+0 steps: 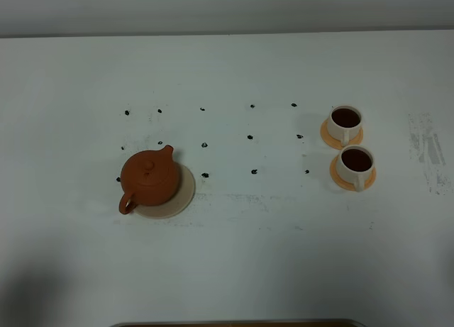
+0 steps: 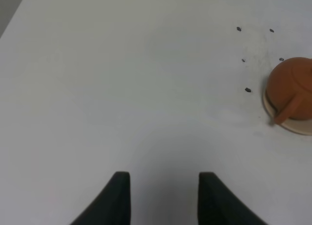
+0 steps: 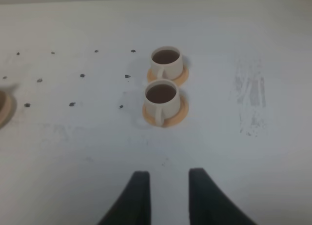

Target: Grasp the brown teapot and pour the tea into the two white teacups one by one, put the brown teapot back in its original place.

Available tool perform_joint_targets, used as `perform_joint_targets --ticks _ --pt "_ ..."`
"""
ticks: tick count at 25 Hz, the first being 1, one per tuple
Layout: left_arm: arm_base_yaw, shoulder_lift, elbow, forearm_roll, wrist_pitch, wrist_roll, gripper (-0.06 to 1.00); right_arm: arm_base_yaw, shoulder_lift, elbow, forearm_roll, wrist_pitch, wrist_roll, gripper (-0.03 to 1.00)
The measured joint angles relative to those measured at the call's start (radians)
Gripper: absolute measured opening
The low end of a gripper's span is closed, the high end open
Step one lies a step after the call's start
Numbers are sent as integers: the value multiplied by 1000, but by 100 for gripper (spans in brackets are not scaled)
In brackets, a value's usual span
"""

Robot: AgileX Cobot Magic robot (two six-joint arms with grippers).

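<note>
- Teapot (image 1: 149, 177) upright on beige coaster (image 1: 183, 196), left half of table (image 1: 227, 270); coaster rim showing on the pot's right and near side.
- Pot's long axis diagonal in the high view: spout (image 1: 166, 151) toward the far right, loop handle (image 1: 127, 202) toward the near left.
- Two cups (image 1: 345, 122) (image 1: 355, 164) on orange saucers (image 1: 350, 139), right half of table, one just behind the other, well apart from the pot. Both dark with tea, so pouring judged done.
- Left gripper (image 2: 164, 177) out of the high view; in its wrist view, dark fingers (image 2: 120, 193) parted, nothing between them, bare table below.
- From that wrist view, pot (image 2: 292, 91) ahead and off toward the right-hand finger, handle (image 2: 288, 110) turned toward the gripper. Near, not touching.
- Right gripper (image 3: 168, 175) also out of the high view; fingers (image 3: 139, 191) drawn in as far as they go, a narrow gap still showing, nothing held.
- From the right wrist view, cups (image 3: 164, 62) (image 3: 160, 99) straight ahead, handles toward the camera; only a coaster edge (image 3: 5, 108) at frame side.
- Left arm clearly nearer the pot; right arm nearer the cups.
- Judgement: pot back on its place, cups filled, little or nothing left to do. Any further grasp of the pot best from the left, along the handle end of the diagonal.
</note>
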Motion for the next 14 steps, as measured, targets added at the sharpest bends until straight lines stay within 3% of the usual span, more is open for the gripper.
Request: perform_joint_targets --ticks 14 --pt "0 0 0 0 0 0 36 11 0 0 0 0 0 22"
